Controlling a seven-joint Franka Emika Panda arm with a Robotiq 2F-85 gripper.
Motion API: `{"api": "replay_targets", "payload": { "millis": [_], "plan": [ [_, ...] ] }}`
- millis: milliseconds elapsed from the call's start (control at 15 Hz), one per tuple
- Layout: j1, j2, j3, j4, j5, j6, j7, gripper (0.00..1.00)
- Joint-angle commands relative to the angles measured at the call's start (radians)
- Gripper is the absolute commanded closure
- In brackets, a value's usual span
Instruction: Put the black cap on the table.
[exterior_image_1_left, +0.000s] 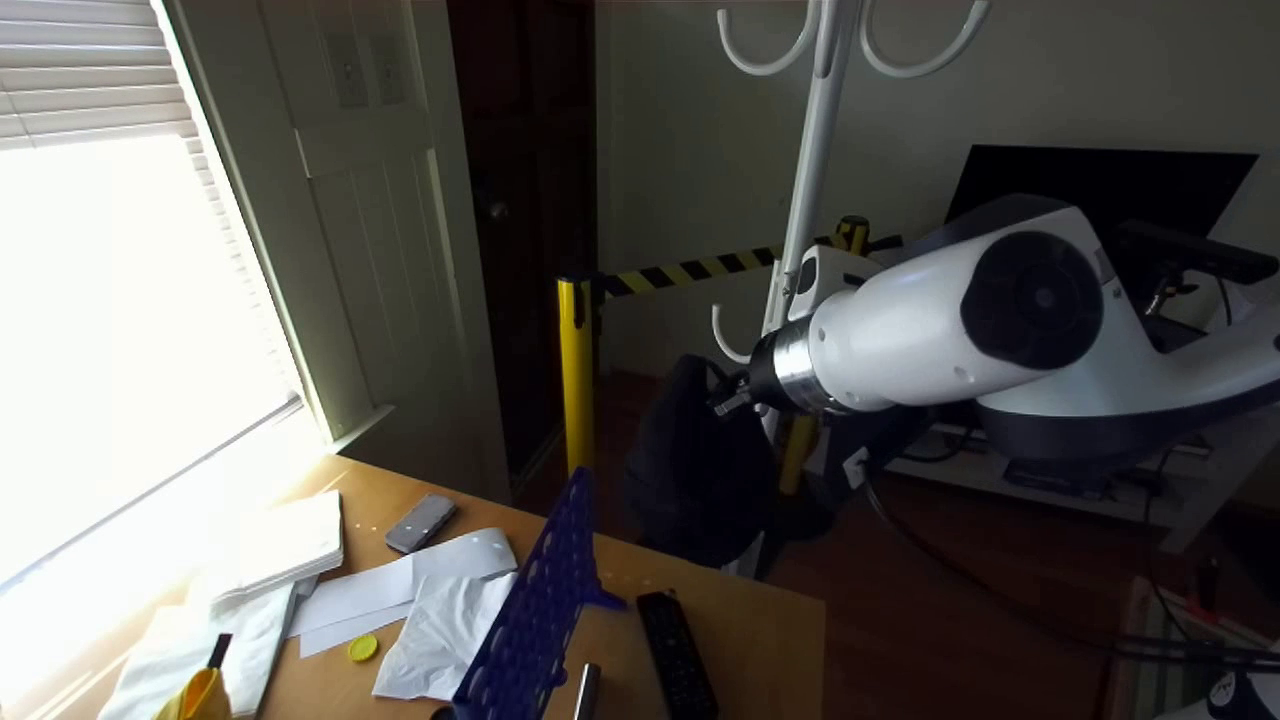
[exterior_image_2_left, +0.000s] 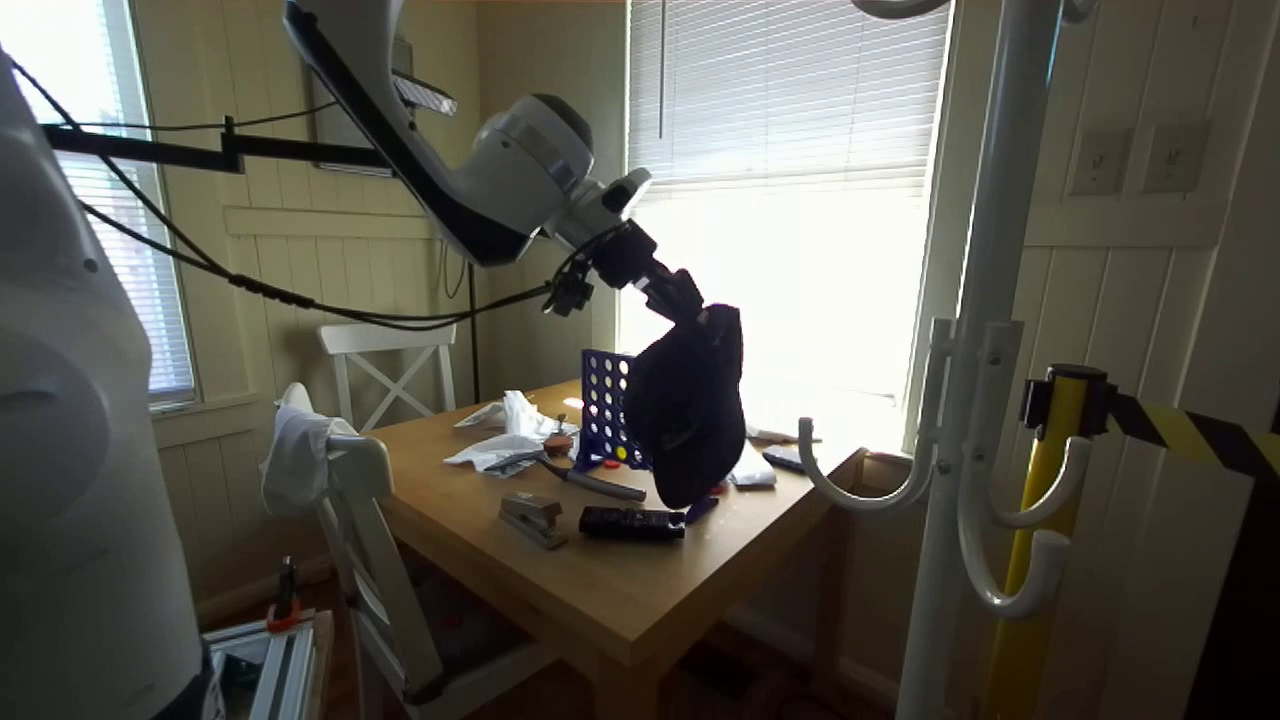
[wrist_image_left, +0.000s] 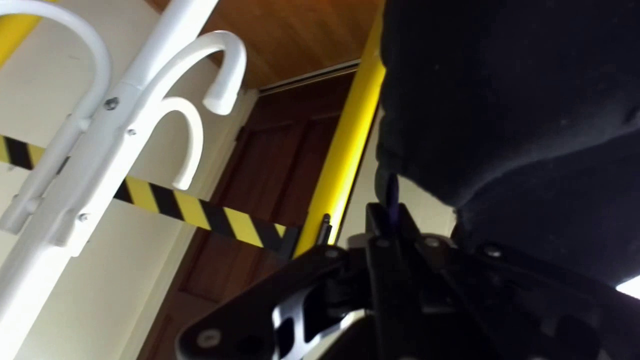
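Note:
The black cap (exterior_image_1_left: 695, 470) hangs in the air from my gripper (exterior_image_1_left: 735, 395), beyond the edge of the light brown table (exterior_image_1_left: 780, 640). In an exterior view the cap (exterior_image_2_left: 690, 410) hangs below the gripper (exterior_image_2_left: 695, 305) and overlaps the table (exterior_image_2_left: 620, 600) behind it. In the wrist view the gripper (wrist_image_left: 393, 220) is shut on a thin strap of the cap. The soft dark body of the cap (wrist_image_left: 500, 100) fills the upper right there. The fingers are dark, so the exact grip is partly hard to see.
A white coat rack (exterior_image_2_left: 985, 300) with curved hooks stands close to the arm. A blue upright grid (exterior_image_1_left: 540, 600), a black remote (exterior_image_1_left: 680, 660), a stapler (exterior_image_2_left: 535, 518) and papers (exterior_image_1_left: 370, 590) lie on the table. A yellow post (exterior_image_1_left: 576, 375) with striped tape stands behind.

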Motion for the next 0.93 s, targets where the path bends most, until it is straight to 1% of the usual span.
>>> {"api": "replay_targets", "payload": {
  "millis": [0, 133, 200, 267, 467, 533, 867],
  "plan": [
    [0.022, -0.033, -0.02, -0.014, 0.235, 0.145, -0.183, 0.99],
    [0.04, -0.011, -0.022, -0.011, 0.393, 0.165, -0.297, 0.99],
    [0.071, 0.003, -0.044, -0.012, 0.47, 0.17, -0.351, 0.99],
    [0.088, 0.012, -0.049, -0.012, 0.548, 0.179, -0.405, 0.99],
    [0.135, 0.022, -0.047, -0.008, 0.747, 0.154, -0.554, 0.99],
    [0.089, 0.021, 0.011, -0.008, 0.821, 0.165, -0.61, 0.99],
    [0.108, 0.055, 0.049, 0.007, 1.109, 0.218, -0.847, 0.99]
  ]
}}
